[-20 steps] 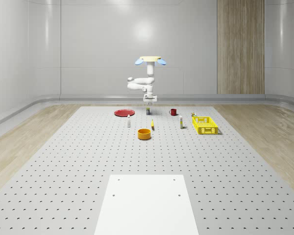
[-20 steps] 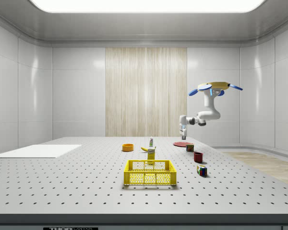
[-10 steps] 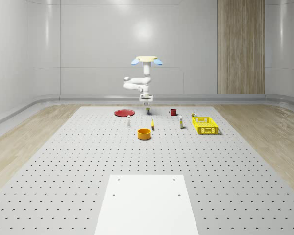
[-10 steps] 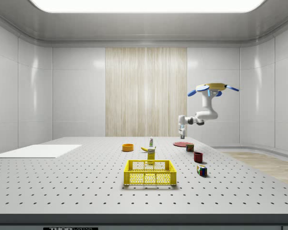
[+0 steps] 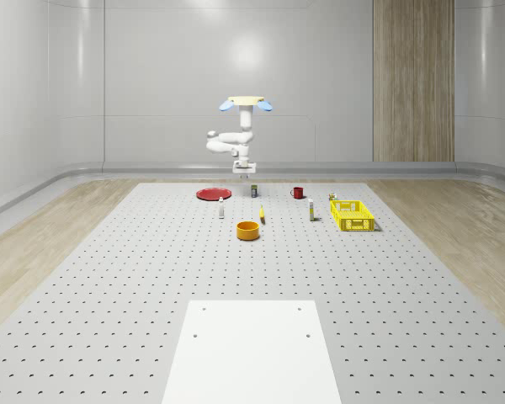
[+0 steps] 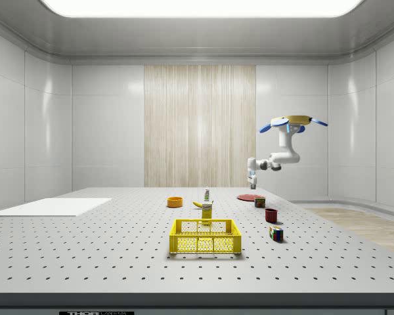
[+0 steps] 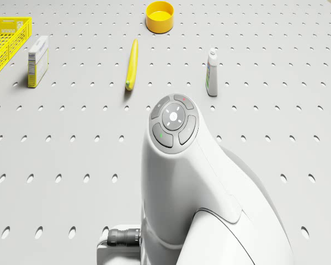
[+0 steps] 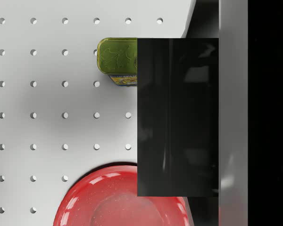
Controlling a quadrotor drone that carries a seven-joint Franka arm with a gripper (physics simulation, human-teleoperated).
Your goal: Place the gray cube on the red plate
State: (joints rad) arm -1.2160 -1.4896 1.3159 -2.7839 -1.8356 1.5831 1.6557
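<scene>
The drone [image 5: 245, 103] hovers above the far end of the perforated table [image 5: 151, 278], in the upper middle of the whole-scene view, with the arm folded beneath it and the gripper [image 5: 245, 172] hanging well clear of the surface. In the wrist view the gray cube [image 8: 177, 117] appears as a dark block close to the camera, flush against a pale finger [image 8: 233, 117]. On that evidence the gripper appears clamped on the cube, which is carried in the air and not resting on anything.

The coming move turns on where the red plate [image 5: 212, 194] lies relative to the cube. In the whole-scene view the plate sits below the gripper and a little toward the left of the frame, while a green tin [image 5: 254, 192] stands just to the right of the gripper's line. In the side view the gripper [image 6: 252, 182] hangs within the span of the plate [image 6: 248, 197], right of centre in that frame, so the offset seems to run along one direction only. The wrist view agrees: the plate [image 8: 108, 197] lies partly under one edge of the cube, and the tin [image 8: 115, 59] lies off the opposite end.

The likely need is a short shift toward the whole-scene view's left, away from the tin, then a descent.
</scene>
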